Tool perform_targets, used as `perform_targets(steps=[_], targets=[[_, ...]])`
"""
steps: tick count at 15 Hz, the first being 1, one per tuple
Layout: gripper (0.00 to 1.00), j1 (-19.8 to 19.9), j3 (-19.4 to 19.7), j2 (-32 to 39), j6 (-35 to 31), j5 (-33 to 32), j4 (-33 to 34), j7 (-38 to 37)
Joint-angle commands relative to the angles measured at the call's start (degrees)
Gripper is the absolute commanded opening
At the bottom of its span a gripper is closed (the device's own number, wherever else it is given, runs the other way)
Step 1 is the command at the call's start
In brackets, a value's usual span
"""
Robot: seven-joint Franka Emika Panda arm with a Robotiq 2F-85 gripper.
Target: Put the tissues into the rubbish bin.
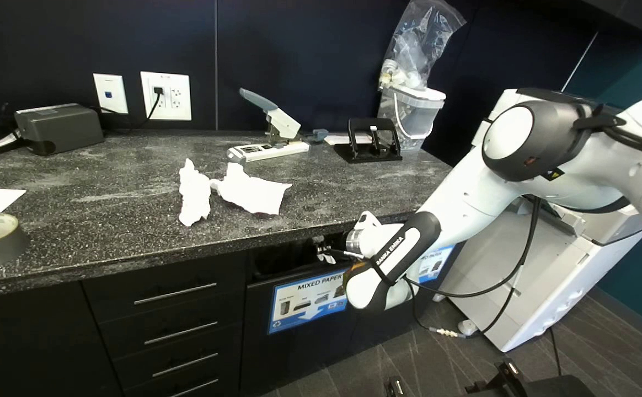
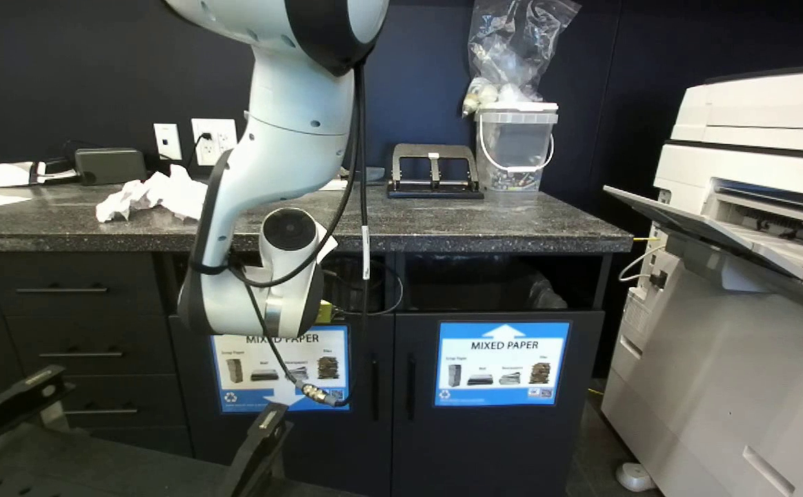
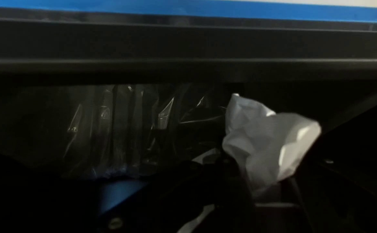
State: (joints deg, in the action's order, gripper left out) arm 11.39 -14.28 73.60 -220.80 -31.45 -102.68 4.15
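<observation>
Tool (image 3: 229,166), set narrow, grips a crumpled tissue (image 3: 269,145) at the lined bin (image 3: 120,126) | Other tissues (image 1: 252,190) lie on the counter (image 1: 111,204)

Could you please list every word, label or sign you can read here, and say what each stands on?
"MIXED PAPER": down-arrow sign, on a cabinet door.
"MIXED PAPER": up-arrow sign, on the neighbouring door.
"RANKA EMIKA", start unclear: on the robot arm.
Recycling symbol: on both signs.
Too small or blurred: the signs' captions, the arm's yellow label, and labels on the tape roll and hole punch.
</observation>
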Motion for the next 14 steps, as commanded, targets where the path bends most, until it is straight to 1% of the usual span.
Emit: perform_targets(steps=[1,2,3,5,6,8,9,12,14], targets=[[0.06,-1.12,0.42,3.67,-2.27,-1.23,6.02,-3.95],[0.18,-1.25,0.50,3.77,-2.44,-1.02,6.39,-4.62],[0.35,-1.24,0.63,3.73,-2.15,-1.38,6.42,-5.28],[0.49,-1.47,1.00,3.48,-1.08,-1.25,6.64,-6.15],[0.58,-1.63,1.22,3.34,-0.66,-0.90,6.67,-6.36],[0.72,-2.00,1.75,3.04,-0.32,0.04,6.60,-6.43],[0.80,-2.03,1.94,2.97,-0.33,0.03,6.53,-6.49],[0.99,-2.92,3.10,2.37,0.49,1.73,6.05,-5.91],[1.00,-3.73,4.09,1.12,0.80,3.52,4.63,-5.46]])
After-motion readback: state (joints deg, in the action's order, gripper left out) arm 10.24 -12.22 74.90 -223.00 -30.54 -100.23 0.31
